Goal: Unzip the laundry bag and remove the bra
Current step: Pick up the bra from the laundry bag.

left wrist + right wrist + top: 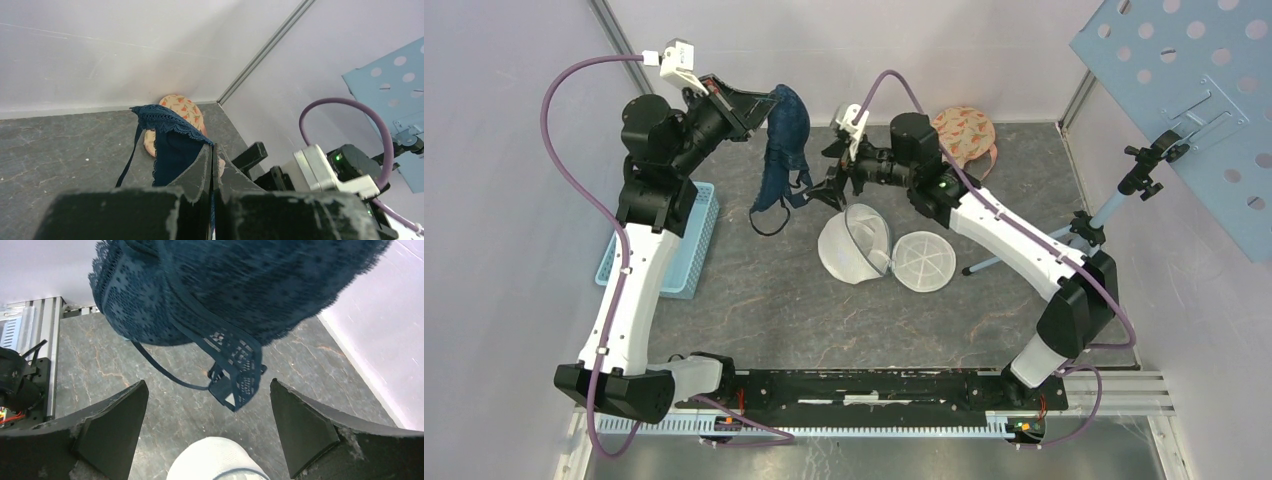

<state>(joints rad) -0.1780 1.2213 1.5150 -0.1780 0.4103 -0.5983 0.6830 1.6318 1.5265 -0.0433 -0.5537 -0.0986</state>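
A dark blue lace bra (784, 140) hangs in the air at the back of the table, straps dangling, with my left gripper (759, 105) shut on its top edge. In the left wrist view the jaws (214, 160) are pressed together on the blue fabric (172, 145). My right gripper (829, 185) stands open just right of the hanging bra, holding nothing. Its wrist view shows the bra (240, 295) above and ahead, with the strap end between the spread fingers (115, 425). The white mesh laundry bag (856, 245) lies unzipped and folded open on the table below (215, 460).
The bag's other half (922, 260) lies flat beside it. A floral-patterned bra (964, 135) lies at the back wall. A light blue basket (674, 245) sits under the left arm. A blue perforated board (1194, 90) on a stand (1114, 205) reaches in at the right.
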